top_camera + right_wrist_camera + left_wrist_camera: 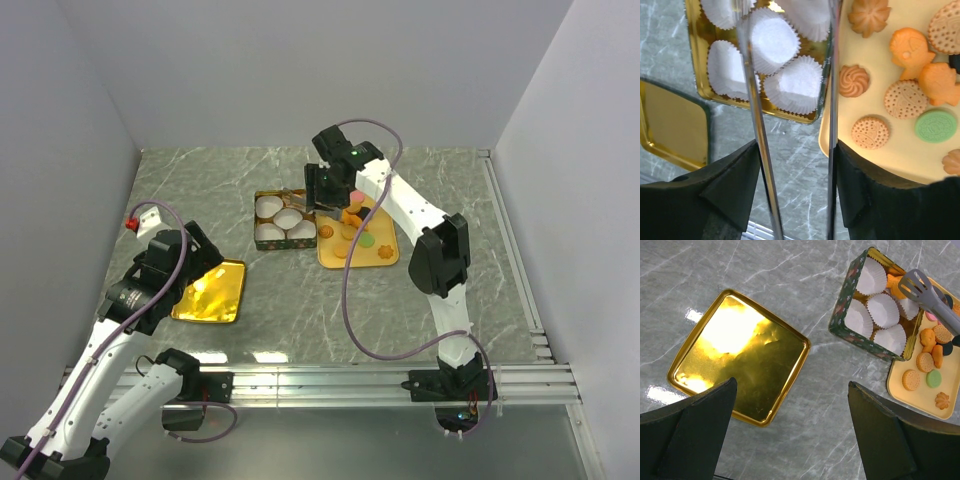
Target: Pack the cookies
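Note:
The cookies lie on a yellow tray: orange, round and flower-shaped, plus a green one. They also show in the left wrist view. My right gripper holds metal tongs, whose arms stand spread. The grey tong tip hangs over the right side of the tin, next to an orange piece. My left gripper is open and empty, above the table by the gold lid.
The green patterned tin holds several white paper cups. The gold lid lies flat at the left front. White walls close in the marble table on three sides.

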Motion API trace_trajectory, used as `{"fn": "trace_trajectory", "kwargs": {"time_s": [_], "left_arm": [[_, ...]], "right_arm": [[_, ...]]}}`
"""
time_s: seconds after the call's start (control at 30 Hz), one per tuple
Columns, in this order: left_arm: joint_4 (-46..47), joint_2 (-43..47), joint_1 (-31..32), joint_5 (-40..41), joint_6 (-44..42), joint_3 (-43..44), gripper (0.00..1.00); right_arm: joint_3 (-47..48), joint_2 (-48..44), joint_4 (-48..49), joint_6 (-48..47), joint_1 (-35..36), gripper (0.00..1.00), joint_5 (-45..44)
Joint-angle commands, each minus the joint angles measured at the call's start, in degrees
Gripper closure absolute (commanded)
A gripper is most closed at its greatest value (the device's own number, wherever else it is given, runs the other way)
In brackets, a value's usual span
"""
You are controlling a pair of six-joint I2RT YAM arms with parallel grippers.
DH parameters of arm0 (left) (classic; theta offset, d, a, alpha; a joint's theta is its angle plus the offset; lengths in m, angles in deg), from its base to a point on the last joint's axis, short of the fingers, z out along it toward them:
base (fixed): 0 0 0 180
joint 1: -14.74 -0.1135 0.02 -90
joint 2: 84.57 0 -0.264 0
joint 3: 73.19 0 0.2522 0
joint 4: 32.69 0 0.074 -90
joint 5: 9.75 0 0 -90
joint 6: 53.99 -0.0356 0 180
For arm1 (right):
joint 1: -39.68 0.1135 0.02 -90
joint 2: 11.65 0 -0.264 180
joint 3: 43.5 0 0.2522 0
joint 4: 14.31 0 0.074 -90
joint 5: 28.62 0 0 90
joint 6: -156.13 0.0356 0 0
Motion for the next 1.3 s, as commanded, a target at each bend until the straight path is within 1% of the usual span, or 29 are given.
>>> {"fn": "trace_trajectory", "kwargs": {"time_s": [0.0,0.27,0.43,0.63,0.73,0.8,0.93,1.07,1.27], "left_arm": [[-0.1,0.3,-0.3,1.3,0.4,0.8,0.01],[-0.1,0.3,-0.3,1.4,0.4,0.7,0.01],[0.1,0.2,-0.4,1.3,0.4,0.6,0.01],[0.2,0.0,-0.4,0.8,0.0,0.5,0.00],[0.3,-0.2,-0.4,0.8,-0.1,0.6,0.01],[0.3,-0.2,-0.4,0.8,0.0,0.5,0.01],[0.2,0.0,-0.5,0.7,0.0,0.5,0.01],[0.3,0.3,-0.5,0.7,0.0,0.5,0.01],[0.3,0.4,-0.5,0.8,0.0,0.5,0.01]], "right_arm": [[2.7,-2.6,-1.7,-0.3,-0.7,0.33,-2.0],[4.8,-4.5,-2.6,-0.2,-0.9,0.33,-2.6],[3.6,-10.2,-2.2,-0.2,-2.2,0.34,-3.3],[-6.4,-18.5,-1.6,-1.1,-5.8,0.36,-4.5],[-15.3,-22.8,-0.4,-1.9,-7.5,0.37,-5.8],[-19.2,-25.8,0.4,-2.1,-8.1,0.38,-7.1],[-28.9,-28.8,1.8,-2.4,-9.8,0.39,-8.8],[-33.5,-29.6,3.3,-2.8,-10.2,0.41,-8.7],[-33.4,-27.9,3.7,-2.7,-10.1,0.41,-8.0]]}}
